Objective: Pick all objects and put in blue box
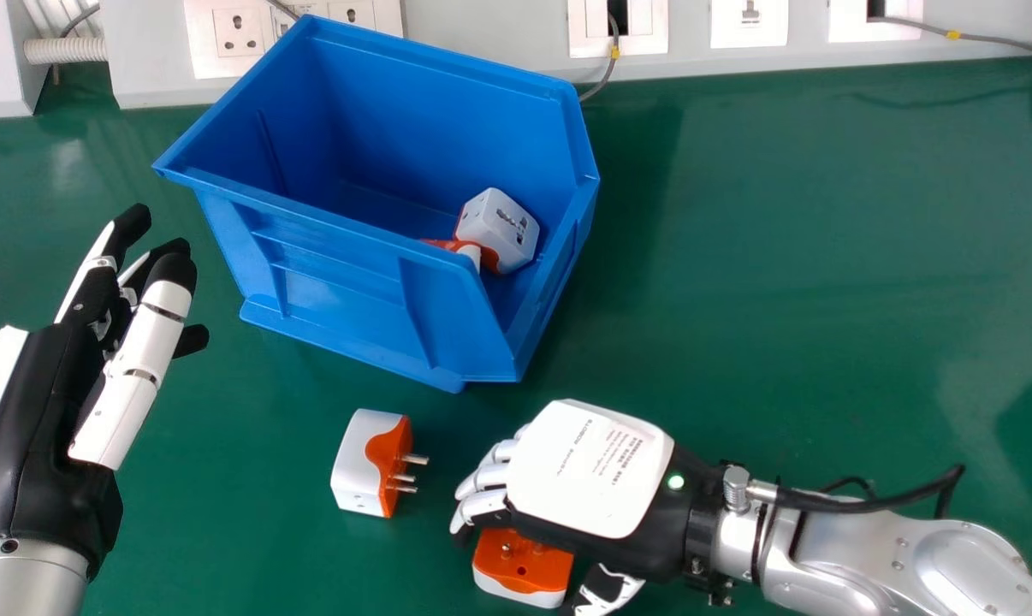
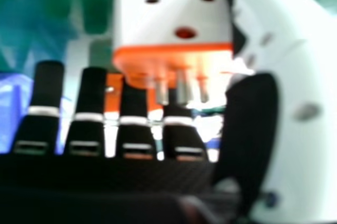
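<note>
Right hand (image 1: 591, 470) sits over the near travel adapter (image 1: 524, 569), palm down, knuckles toward the left. Adapter is directly under the near edge of the palm, orange pin face up, white body down on the green table (image 1: 807, 257). In the right hand view its pins point back toward the palm.

Key relation: adapter lies in the gap between fingers (image 2: 48, 90) and thumb (image 2: 305, 77), thumb on the near side, right up beside it. Hand's long axis runs right to left; grip would close across that, near to far. Fingers look extended and spread wide enough for the body, no wrap visible. Whether the thumb touches, can't tell.

Second travel adapter (image 1: 366, 462) lies left of the right hand, just beyond the fingertips, pins facing right toward it. Left hand (image 1: 45, 411) at the left edge, fingers loose and apart, holding nothing; right hand is nearer to both pieces.

Blue box (image 1: 332, 274) is to the far left of the right hand, with a white-and-orange adapter (image 1: 497, 227) inside. Two left on the table. Likely next: pinch the near adapter, lift clear of the box wall. Risk: pins catching the palm.
</note>
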